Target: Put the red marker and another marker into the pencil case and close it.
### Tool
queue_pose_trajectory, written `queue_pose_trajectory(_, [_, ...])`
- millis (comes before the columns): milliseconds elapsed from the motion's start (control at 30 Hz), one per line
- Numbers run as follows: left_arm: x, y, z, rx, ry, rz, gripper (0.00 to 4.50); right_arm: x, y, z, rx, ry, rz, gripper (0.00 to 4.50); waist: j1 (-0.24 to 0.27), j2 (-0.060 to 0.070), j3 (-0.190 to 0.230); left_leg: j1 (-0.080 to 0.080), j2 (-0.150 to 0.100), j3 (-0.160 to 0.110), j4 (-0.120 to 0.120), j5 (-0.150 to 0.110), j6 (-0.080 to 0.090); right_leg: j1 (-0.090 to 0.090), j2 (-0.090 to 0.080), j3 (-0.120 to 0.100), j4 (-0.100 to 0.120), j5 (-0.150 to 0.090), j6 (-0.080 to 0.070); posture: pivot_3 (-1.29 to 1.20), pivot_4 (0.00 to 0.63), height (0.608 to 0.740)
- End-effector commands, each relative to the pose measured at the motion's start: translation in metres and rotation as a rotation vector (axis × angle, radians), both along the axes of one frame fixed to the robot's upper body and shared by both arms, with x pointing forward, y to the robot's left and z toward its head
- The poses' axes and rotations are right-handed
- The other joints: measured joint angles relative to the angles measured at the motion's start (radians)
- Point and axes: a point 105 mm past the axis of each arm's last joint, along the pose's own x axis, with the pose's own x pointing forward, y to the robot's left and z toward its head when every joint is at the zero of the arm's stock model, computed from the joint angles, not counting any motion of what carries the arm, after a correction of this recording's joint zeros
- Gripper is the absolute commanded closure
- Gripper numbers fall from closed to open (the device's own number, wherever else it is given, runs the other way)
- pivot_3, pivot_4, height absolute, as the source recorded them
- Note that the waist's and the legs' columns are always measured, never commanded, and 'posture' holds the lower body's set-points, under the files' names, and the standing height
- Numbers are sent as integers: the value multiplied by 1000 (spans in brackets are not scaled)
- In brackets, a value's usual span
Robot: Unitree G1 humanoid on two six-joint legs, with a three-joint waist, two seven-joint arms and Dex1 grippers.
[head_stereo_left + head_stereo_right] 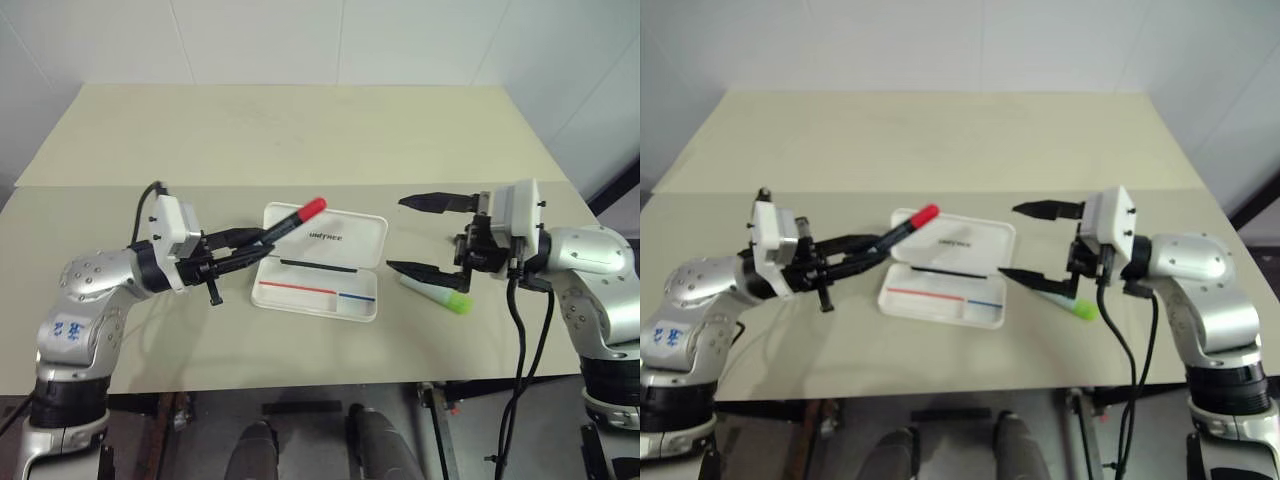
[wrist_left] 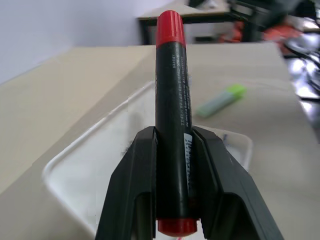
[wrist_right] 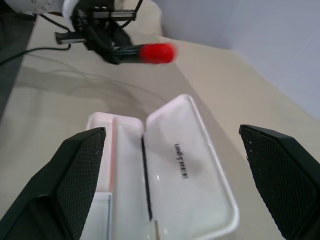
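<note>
Holding the red marker (image 1: 291, 222) clamped between its fingers, the left tool (image 1: 243, 250) sits above the left edge of the pencil case (image 1: 322, 262), which lies open on the counter (image 1: 300, 140). The marker's long axis runs up and toward the far right, red cap leading over the lid. The right tool (image 1: 432, 236) stands wide and empty, just above the green highlighter (image 1: 437, 294), which lies on the counter just right of the case. The right arm is nearer the highlighter.

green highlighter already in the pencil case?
No. The green highlighter lies on the table to the right of the open pencil case, under the open right claw.
</note>
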Motion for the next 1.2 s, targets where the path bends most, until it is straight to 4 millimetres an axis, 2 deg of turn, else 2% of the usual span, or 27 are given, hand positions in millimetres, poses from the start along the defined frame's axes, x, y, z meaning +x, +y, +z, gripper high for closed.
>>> queue_pose_trajectory(33, [7, -3, -11, 146, -45, -115, 3935, -8, -8, 13, 7, -55, -42, 0, 1, 0, 0, 0, 0, 0, 0, 0, 0, 0, 0, 0, 0, 0, 0, 0, 150, 740])
queue_pose_trajectory(133, [23, -11, -23, 264, -65, -204, 3935, -14, -11, 14, 7, -58, -74, 0, 10, 1, 1, -1, 0, 0, 0, 0, 1, 0, 0, 0, 1, 0, 0, 0, 150, 740])
queue_pose_trajectory(433, [50, -38, -44, 378, -87, -288, 3935, -26, -13, 15, 20, -51, -132, 0, 25, 1, 1, -1, 0, 0, 1, -1, 2, -1, 0, 0, 5, -1, 1, 0, 150, 740])
queue_pose_trajectory(700, [68, -47, -58, 405, -84, -211, 3935, -33, -8, 17, 41, -53, -159, 0, 25, 1, 1, 0, 0, 0, 2, -1, 3, -1, 0, 0, 7, -1, 2, 0, 150, 740])
queue_pose_trajectory(933, [74, -53, -58, 407, -95, -196, 3935, -34, -6, 18, 52, -57, -169, 0, 27, 1, 1, 0, 0, 0, 2, -1, 3, -1, 0, 0, 7, -1, 2, 0, 150, 740])
queue_pose_trajectory(1167, [74, -62, -50, 359, -134, -202, 1571, -34, -4, 17, 63, -56, -168, 0, 27, 1, 1, -1, 0, 0, 2, -1, 3, -1, 0, 0, 7, 0, 4, 0, 150, 740])
queue_pose_trajectory(1200, [73, -64, -48, 343, -135, -204, 1571, -33, -4, 17, 65, -54, -167, 0, 27, 1, 1, -1, 0, 0, 2, -1, 3, -1, 0, 0, 7, 0, 4, 0, 150, 740])
